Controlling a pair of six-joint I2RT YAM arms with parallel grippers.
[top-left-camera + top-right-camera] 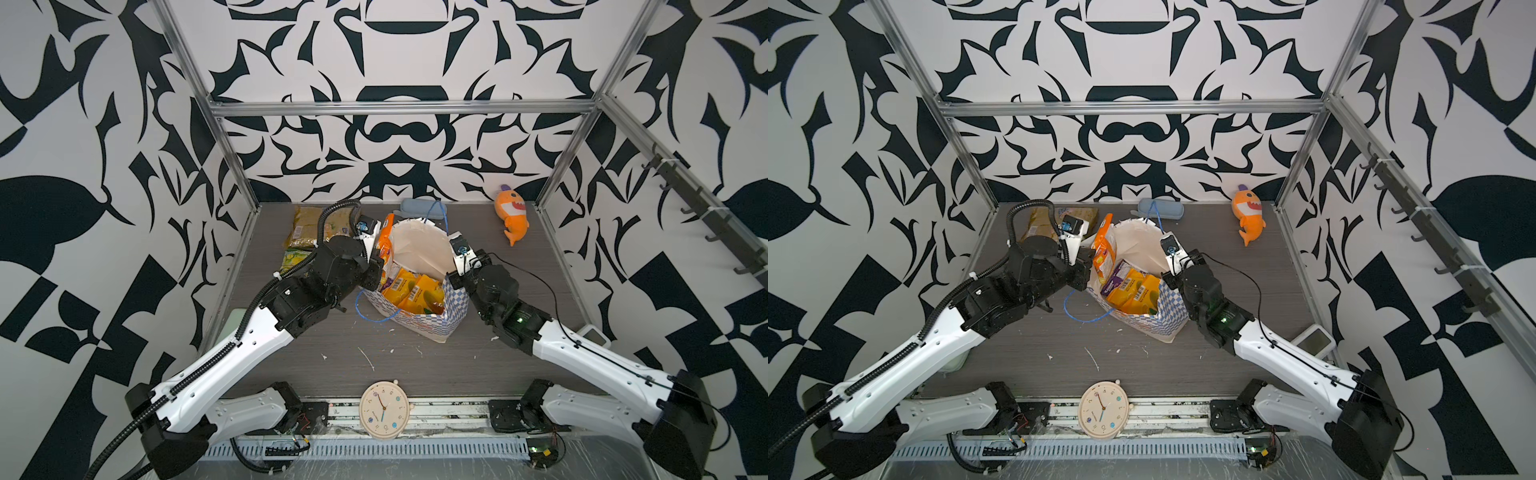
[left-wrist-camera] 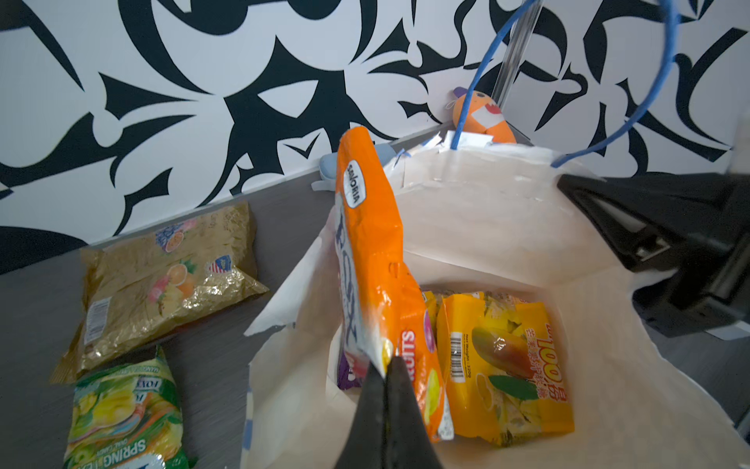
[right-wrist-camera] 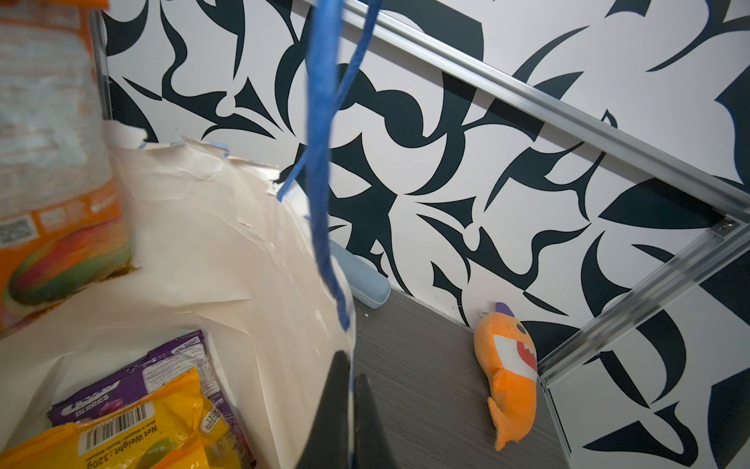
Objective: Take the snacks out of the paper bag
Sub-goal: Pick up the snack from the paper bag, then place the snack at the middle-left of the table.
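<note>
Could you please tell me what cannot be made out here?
- Every view: yellow packets cover the floor of the paper bag.
- Right wrist view: purple packet mostly under them; orange packet blurred, cut off by the edge.
- In a top view: left arm hides part of the green packet.

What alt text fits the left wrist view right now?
The left pincer is shut on a red-orange packet, held upright at the mouth of the paper bag. An orange-yellow packet and a purple packet lie inside the bag; a gold packet and a green-yellow packet lie on the table beside it.
</note>
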